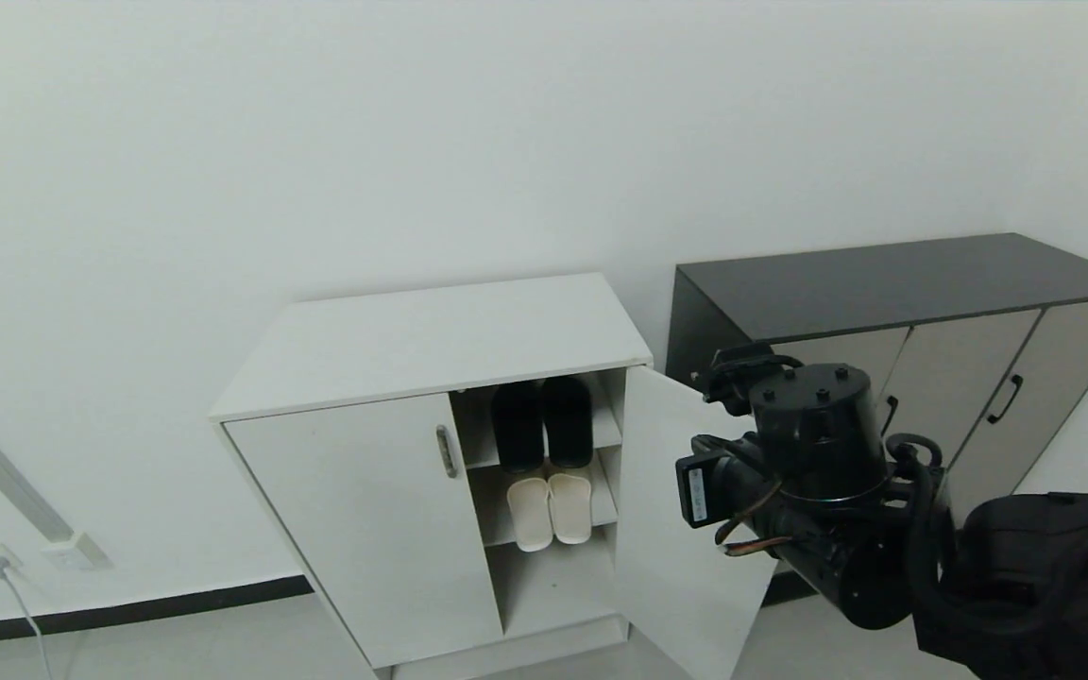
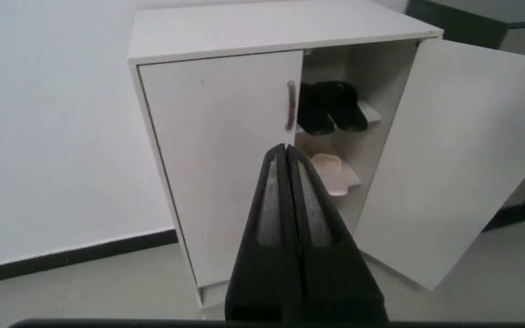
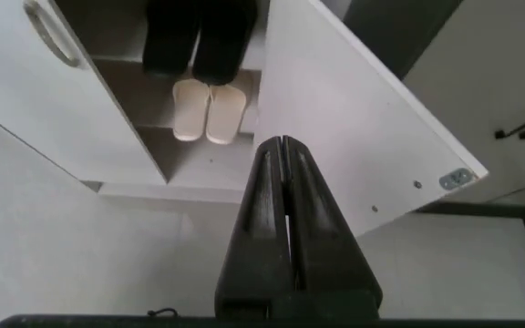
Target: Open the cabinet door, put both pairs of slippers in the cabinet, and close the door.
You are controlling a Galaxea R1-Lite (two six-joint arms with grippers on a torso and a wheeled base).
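Black slippers on top shelf in white cabinet, white slippers just below. Door open. Left gripper and right gripper pinched together, holding nothing, out front, apart from slippers.

The cabinet is plain white. The upper slippers are black, the lower slippers cream, perhaps white. The right sideboard has a dark grey top and paler doors.

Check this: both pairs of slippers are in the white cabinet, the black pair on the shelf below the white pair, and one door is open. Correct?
No: the head view shows the black pair above the white pair. Both are in the cabinet, one door open.
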